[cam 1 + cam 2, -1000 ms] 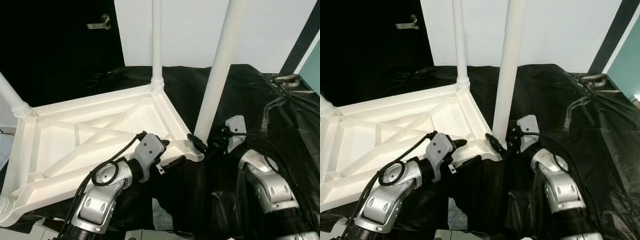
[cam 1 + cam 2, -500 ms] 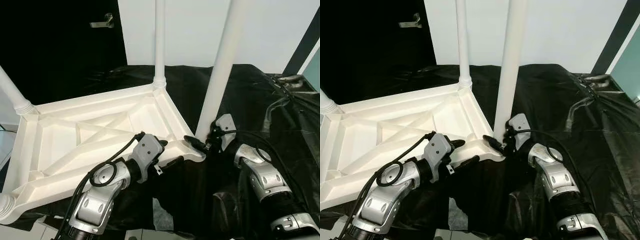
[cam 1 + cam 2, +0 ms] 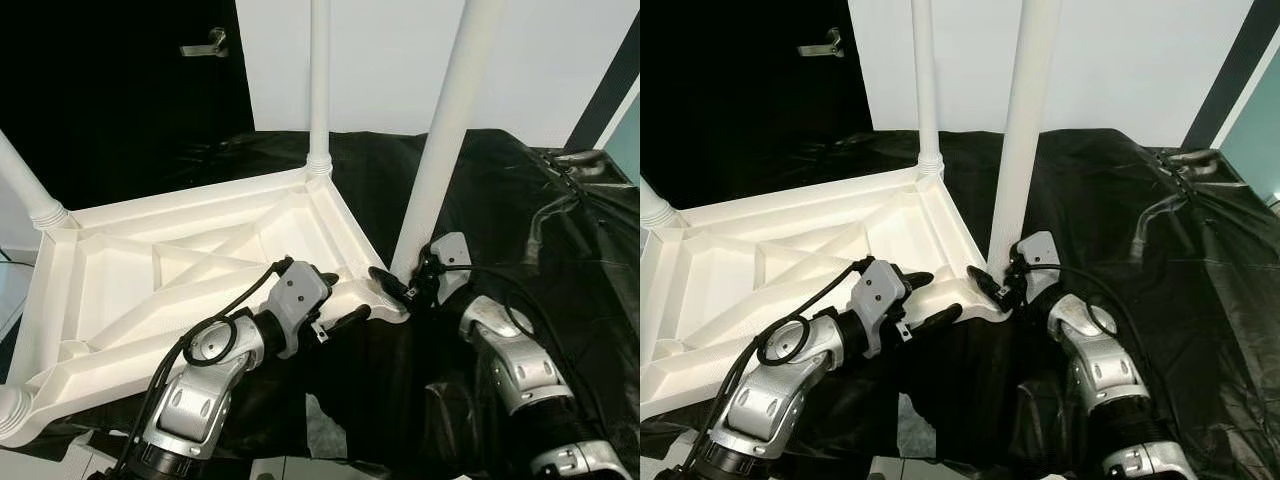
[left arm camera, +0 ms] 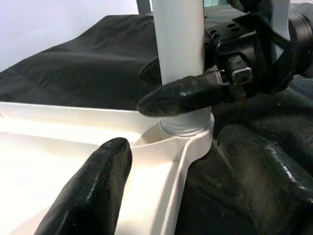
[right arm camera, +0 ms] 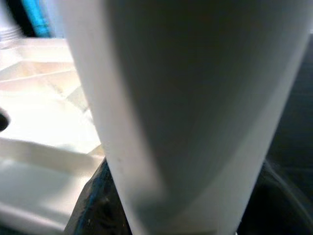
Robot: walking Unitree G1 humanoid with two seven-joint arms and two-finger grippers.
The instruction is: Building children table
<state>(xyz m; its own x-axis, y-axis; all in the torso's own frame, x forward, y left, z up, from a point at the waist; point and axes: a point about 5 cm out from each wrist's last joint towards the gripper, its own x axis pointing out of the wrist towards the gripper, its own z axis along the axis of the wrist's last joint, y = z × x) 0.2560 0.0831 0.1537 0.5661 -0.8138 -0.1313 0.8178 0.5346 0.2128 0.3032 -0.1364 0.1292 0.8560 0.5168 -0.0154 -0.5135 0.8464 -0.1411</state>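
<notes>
The white children's table (image 3: 200, 250) lies upside down on a black sheet, legs pointing up. My right gripper (image 3: 395, 283) is shut on the base of the near right leg (image 3: 445, 140), just above its corner socket. In the left wrist view one of its fingers (image 4: 181, 95) crosses the front of that leg (image 4: 178, 44). The right wrist view has the leg (image 5: 195, 98) pressed close between the jaws. My left gripper (image 3: 338, 298) is shut on the table's rim (image 4: 181, 156) near the same corner, with one finger inside the frame and one outside.
Another leg (image 3: 319, 80) stands at the far corner and a third (image 3: 25, 190) at the far left corner. The black sheet (image 3: 520, 200) covers the surface to the right. A dark door with a handle (image 3: 205, 42) and a white wall stand behind.
My left gripper has stayed almost still at the rim. The right forearm has swung around the leg while its fingers stay at the leg's base. The camera shifted slightly.
</notes>
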